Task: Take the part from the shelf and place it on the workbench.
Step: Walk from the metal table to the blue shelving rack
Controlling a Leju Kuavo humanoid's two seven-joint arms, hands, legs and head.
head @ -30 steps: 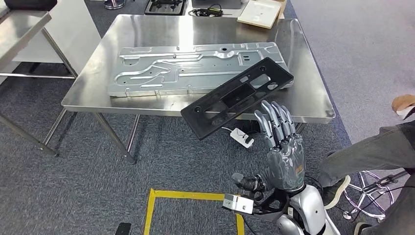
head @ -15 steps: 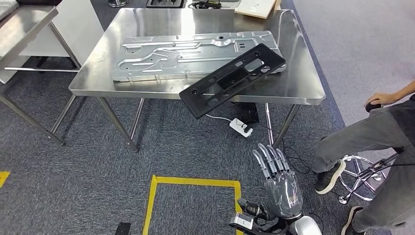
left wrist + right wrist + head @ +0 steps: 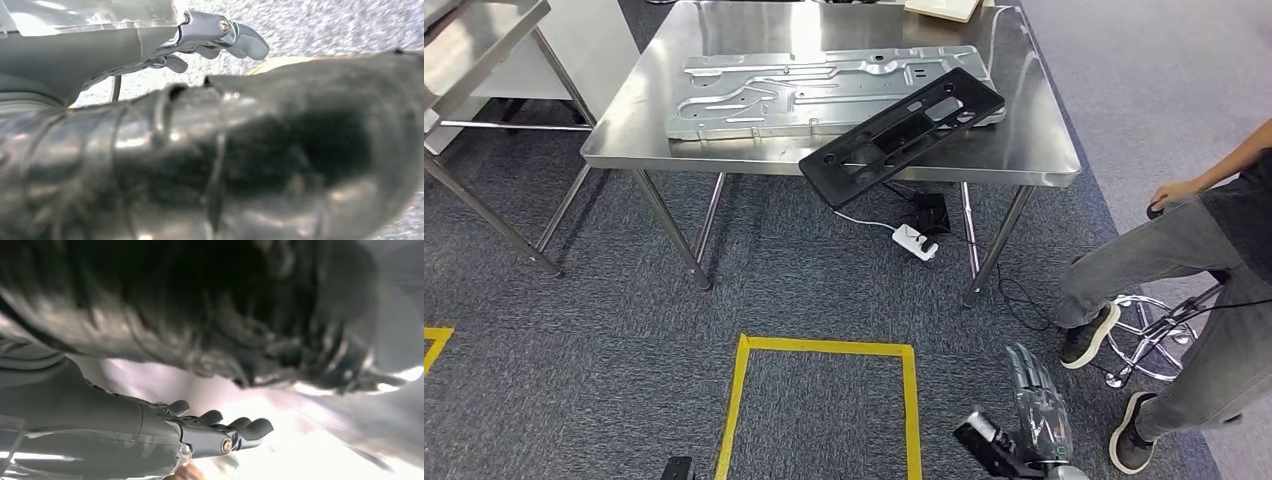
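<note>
— Part, the black frame: where does it sit?

— On the steel table, lying slantwise across the near right portion. One end rests over the big stamped metal sheet; the other end sticks out past the table's near edge, over the carpet.

— Why leave it at that angle?

— My guess is it simply went down the way it came in from my side, long axis pointing toward me. The bulk looks to be on the table, so I judge it steady, though that overhang could tip it if bumped.

— And your right hand?

— My right hand hangs low near the floor, well apart from the table, close to the yellow tape square. Its fingers are straight and slightly apart, and it grips nothing. From the wrist it looks the same: fingers extended, nothing between them.

— The left one?

— My left hand is at my side, fingers loosely bent and apart, holding nothing.

— Anyone nearby?

— A person sits on a stool off the table's right side, clear of the part.
</note>
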